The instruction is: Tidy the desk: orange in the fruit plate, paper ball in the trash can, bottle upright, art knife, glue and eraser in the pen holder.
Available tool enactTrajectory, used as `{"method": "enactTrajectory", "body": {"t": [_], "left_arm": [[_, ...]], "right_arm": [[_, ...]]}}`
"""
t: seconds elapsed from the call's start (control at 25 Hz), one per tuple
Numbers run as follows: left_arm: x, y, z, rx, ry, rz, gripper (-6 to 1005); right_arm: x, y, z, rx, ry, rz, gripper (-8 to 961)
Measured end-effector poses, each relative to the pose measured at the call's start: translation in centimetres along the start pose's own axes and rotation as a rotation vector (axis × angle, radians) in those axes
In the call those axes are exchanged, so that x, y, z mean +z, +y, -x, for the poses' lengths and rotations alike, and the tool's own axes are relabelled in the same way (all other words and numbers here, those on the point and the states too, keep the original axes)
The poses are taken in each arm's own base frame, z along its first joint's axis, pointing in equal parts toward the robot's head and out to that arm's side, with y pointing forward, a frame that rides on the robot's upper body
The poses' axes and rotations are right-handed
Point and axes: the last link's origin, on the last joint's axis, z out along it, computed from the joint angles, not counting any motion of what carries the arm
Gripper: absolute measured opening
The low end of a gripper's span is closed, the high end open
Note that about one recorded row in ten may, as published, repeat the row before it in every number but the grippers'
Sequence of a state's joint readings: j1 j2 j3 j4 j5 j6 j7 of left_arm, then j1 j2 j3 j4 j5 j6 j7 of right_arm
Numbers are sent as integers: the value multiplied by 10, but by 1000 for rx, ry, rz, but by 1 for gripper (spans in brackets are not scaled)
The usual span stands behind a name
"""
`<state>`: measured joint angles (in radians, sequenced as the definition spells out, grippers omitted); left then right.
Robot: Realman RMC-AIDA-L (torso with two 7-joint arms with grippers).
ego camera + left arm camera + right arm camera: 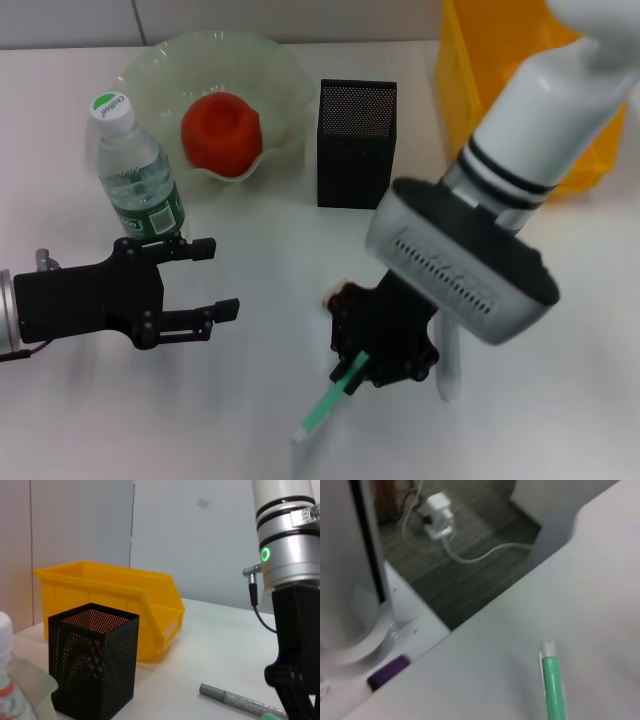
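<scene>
the right gripper (372, 372) hangs low over the table (560, 400), its jaws pinching the upper end of a green art knife (328, 402) whose white tip slants away from them toward the near edge. a grey glue stick (449, 372) lies just beside the jaws on their outer side. the left gripper (205, 278) hovers with its 2 fingers (212, 310) spread and nothing between them; the bottle (135, 175) stands upright just beyond those jaws. farther past them the orange (221, 133) sits in the fruit plate (160, 75). the pen holder (355, 142) stands well beyond the right jaws, and the trash can (475, 60) is beside it.
</scene>
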<state>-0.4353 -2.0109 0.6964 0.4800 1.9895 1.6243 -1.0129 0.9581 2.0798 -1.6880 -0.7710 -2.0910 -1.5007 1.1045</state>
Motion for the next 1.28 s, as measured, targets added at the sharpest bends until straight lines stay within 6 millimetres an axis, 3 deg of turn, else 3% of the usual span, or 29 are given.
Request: {"method": "enactTrajectory", "body": {"t": [0.52, 0.84, 1.28], "left_arm": [[-4, 6, 7, -31, 12, -17, 797], [-5, 11, 12, -48, 15, -20, 796], [1, 14, 8, -33, 37, 3, 796]], "right_arm": [[-40, 35, -21, 116, -175, -180, 81], [-46, 54, -35, 185, -246, -311, 81], [-48, 65, -50, 332, -398, -480, 81]]}}
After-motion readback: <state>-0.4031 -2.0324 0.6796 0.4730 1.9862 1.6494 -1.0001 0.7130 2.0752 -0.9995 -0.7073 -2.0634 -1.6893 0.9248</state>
